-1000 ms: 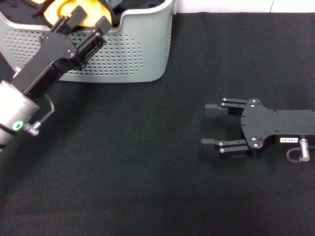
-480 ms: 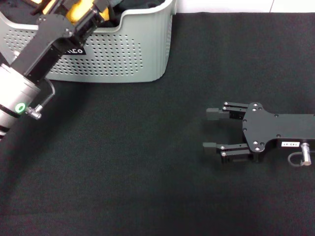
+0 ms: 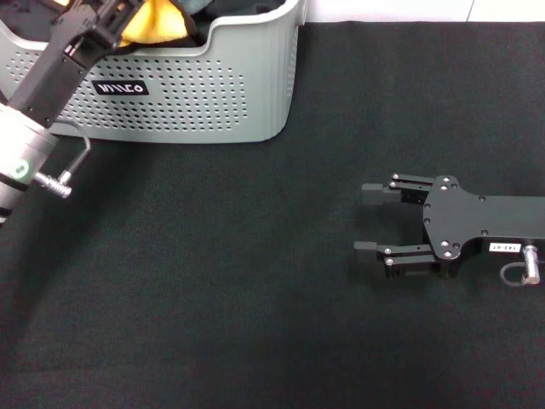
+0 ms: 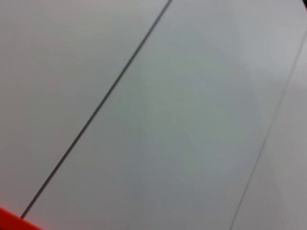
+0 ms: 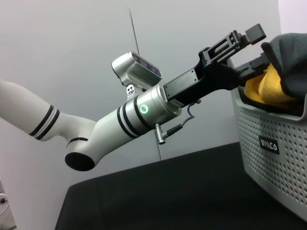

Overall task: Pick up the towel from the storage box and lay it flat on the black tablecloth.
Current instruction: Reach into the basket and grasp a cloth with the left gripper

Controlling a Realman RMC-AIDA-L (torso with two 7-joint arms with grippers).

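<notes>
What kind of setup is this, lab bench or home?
Probably a lab or test bench: a table under a plain black tablecloth, a bare panelled wall, and a single storage box set out.

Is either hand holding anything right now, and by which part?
Right hand: open above the black tablecloth, holding nothing. Left hand: at the towel in the storage box; a grip cannot be told.

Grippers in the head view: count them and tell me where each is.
2. The left gripper reaches into the light grey perforated storage box at the yellow-orange towel; the right gripper hovers open over the black tablecloth.
</notes>
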